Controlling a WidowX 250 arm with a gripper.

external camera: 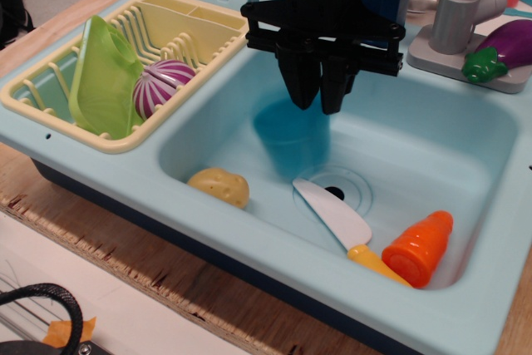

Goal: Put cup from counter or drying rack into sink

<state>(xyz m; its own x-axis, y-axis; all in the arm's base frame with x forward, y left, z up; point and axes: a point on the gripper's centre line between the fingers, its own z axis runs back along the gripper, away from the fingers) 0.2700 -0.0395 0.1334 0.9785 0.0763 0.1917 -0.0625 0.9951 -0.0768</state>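
Note:
The teal-blue cup is inside the pale aqua sink, upright and blurred, just left of the drain hole. My gripper hangs right above the cup, black fingers pointing down with a narrow gap between them, and holds nothing. The fingertips are clear of the cup's rim. The pale yellow drying rack sits at the left on the counter.
In the basin lie a yellow potato, a white toy knife with a yellow handle and an orange carrot. The rack holds a green plate and a purple onion. A grey faucet and an eggplant stand at the back right.

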